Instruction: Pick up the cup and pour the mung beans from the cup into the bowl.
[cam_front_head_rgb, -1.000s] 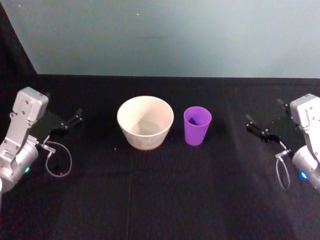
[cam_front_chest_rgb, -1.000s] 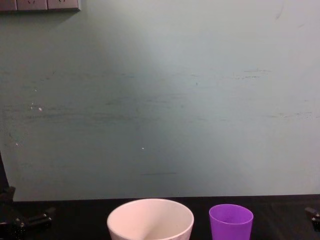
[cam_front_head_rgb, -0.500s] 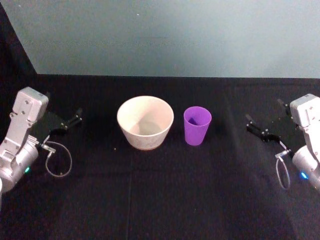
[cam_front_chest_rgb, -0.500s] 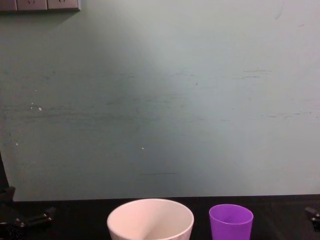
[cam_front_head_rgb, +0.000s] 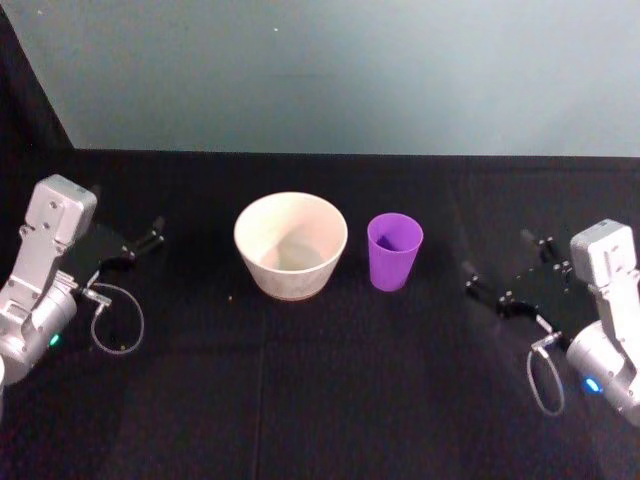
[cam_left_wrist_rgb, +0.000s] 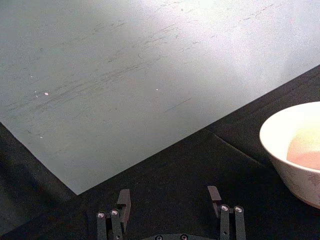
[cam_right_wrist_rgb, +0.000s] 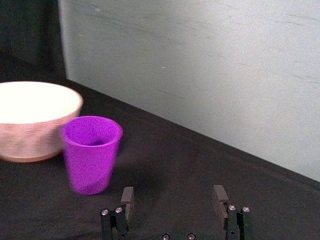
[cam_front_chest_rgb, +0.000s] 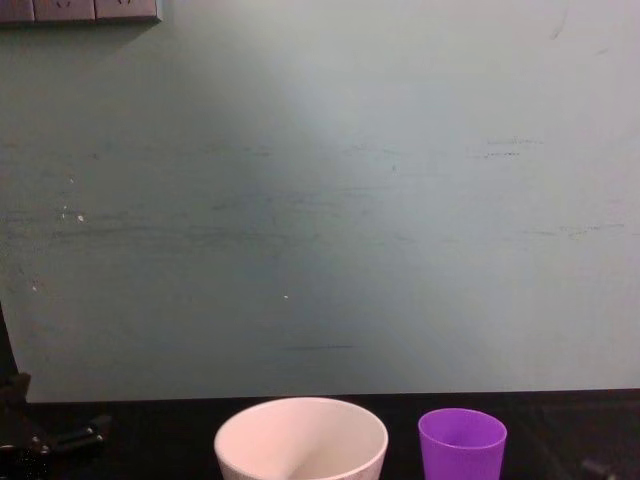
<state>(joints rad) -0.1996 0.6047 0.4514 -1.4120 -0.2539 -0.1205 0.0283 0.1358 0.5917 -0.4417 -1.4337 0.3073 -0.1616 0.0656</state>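
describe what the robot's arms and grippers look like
The left arm and right arm are silver-grey with boxy wrist housings, each with a small blue-green light lower down. The left gripper and right gripper are black, with two slim fingers fastened by small silver screws. A thin grey cable loops beside each wrist.

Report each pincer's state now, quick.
Left pincer: open, holding nothing.
Right pincer: open, holding nothing, away from the cup.
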